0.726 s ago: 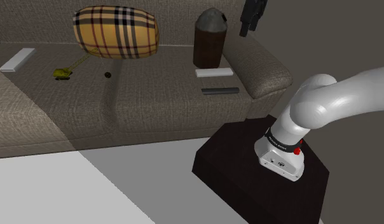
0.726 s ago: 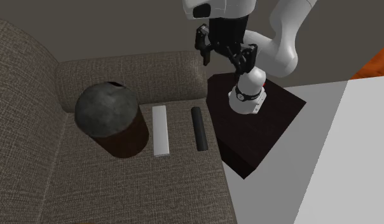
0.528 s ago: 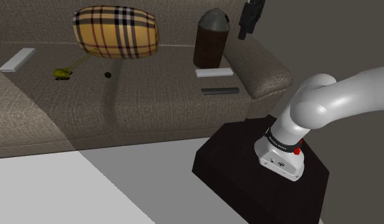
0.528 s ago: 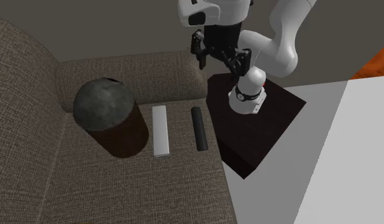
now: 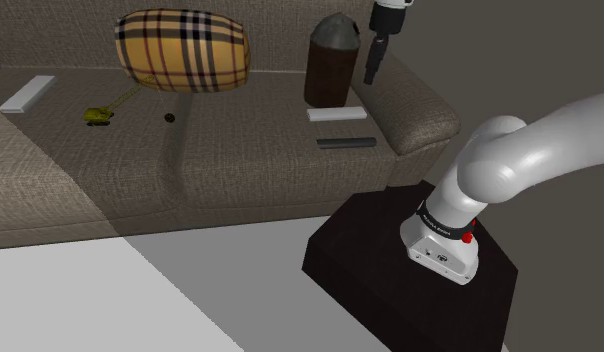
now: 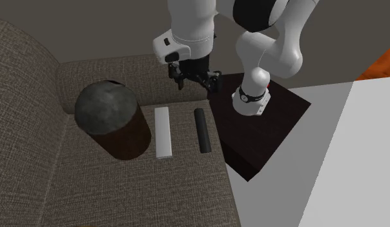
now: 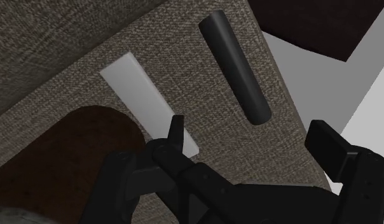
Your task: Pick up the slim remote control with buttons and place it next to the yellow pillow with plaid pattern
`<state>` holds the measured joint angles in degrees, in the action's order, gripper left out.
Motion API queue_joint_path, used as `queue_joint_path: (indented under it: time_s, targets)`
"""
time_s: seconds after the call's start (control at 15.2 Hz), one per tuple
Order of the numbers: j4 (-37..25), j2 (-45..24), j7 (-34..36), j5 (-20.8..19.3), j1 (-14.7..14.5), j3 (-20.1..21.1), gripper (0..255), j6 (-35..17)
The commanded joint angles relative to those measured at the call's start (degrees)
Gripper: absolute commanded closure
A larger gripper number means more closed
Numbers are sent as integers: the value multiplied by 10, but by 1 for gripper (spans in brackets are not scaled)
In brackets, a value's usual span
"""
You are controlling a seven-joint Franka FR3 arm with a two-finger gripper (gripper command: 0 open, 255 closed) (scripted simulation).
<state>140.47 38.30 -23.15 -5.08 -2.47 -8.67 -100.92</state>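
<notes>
Two slim remotes lie side by side on the brown sofa seat: a flat white one (image 5: 337,114) (image 6: 163,132) (image 7: 146,98) and a dark rounded one (image 5: 346,143) (image 6: 201,129) (image 7: 235,63). No buttons can be made out on either. My gripper (image 5: 371,76) (image 6: 194,82) (image 7: 251,137) hangs open above them near the armrest, pointing down, with nothing between its fingers. The yellow plaid pillow (image 5: 182,50) rests against the sofa back, far toward the shoulder view's left.
A brown cylinder with a grey domed top (image 5: 330,62) (image 6: 113,122) stands right beside the white remote. The armrest (image 5: 410,105) borders the dark remote. A small yellow-green toy (image 5: 98,116), a dark ball (image 5: 170,117) and a white slab (image 5: 27,93) lie further left.
The arm has swung down and toward the sofa, bringing the gripper lower over the two remotes. The fingers have stayed apart. Nothing on the seat has moved.
</notes>
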Motion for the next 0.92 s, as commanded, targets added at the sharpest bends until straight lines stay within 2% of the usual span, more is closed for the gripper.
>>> queue_joint_path:
  time_s: [0.0, 0.46, 0.86]
  targets:
    - [14, -24, -38, -10, -5, -17, 0, -41]
    - [19, -148, -172, -28, -24, -79, 0, -177]
    - [-12, -282, -298, -4, -47, -122, 0, -284]
